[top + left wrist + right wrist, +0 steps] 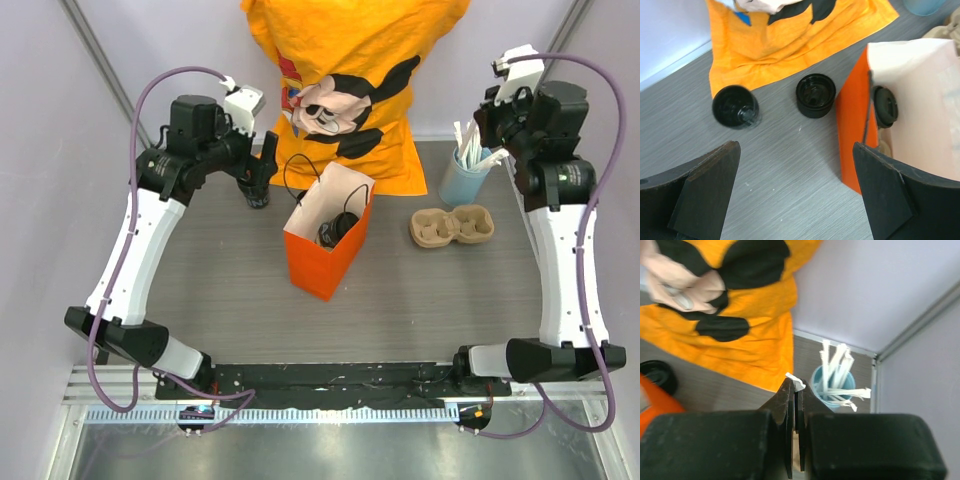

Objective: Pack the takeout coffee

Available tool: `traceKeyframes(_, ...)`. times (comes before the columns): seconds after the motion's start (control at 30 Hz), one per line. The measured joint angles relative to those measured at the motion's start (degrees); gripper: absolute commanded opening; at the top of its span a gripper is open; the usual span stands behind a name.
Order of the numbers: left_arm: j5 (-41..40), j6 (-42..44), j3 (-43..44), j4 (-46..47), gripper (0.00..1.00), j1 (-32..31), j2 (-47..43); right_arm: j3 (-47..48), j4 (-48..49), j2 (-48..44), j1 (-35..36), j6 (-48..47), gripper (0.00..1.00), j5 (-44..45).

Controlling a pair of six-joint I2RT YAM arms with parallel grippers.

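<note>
The takeout coffee (335, 231), a small black cup with a round black lid (885, 106), is inside the open orange paper bag (322, 262) in the middle of the table. My left gripper (264, 168) hangs open to the left of the bag and behind it. Only bare table shows between its fingers, and the bag's orange wall (852, 140) is close to the right finger (880, 195). My right gripper (796, 385) is at the far right by the straw cup. It is shut, and a white wrapped straw (796, 380) pokes out between its tips.
A black open cup (735, 106) and a short black round stack (815, 95) stand left of the bag. A blue cup of white straws (462, 178) and a cardboard cup carrier (452, 226) sit at the right. An orange cloth with a Mickey Mouse print hangs at the back of the table.
</note>
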Motion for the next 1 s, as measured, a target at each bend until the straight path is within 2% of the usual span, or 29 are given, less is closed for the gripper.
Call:
traceKeyframes(0.23,-0.94,0.61,-2.21,0.07,1.00,2.51,-1.31,13.16,-6.01,-1.53,0.00,5.22,0.01,-14.08)
traceKeyframes(0.43,-0.63,1.51,-3.23,0.17,1.00,3.58,-1.70,20.46,-4.76,-1.92,0.11,15.56,0.01,-28.09)
traceKeyframes(0.53,-0.33,1.62,-3.91,0.17,1.00,4.00,-2.19,22.47,-3.67,-0.55,2.08,18.93,0.01,-31.43)
traceKeyframes(0.63,-0.13,1.77,-4.20,0.22,1.00,4.63,-2.58,23.96,-3.63,1.90,8.24,19.47,0.01,-30.56)
traceKeyframes(0.77,-0.11,2.03,-4.48,0.26,1.00,5.66,-3.13,23.93,-5.68,5.64,20.44,16.96,0.01,-24.83)
traceKeyframes(1.0,0.00,2.82,-6.45,0.42,1.00,7.23,-5.60,20.35,-11.10,10.64,36.96,7.67,0.01,-10.23)
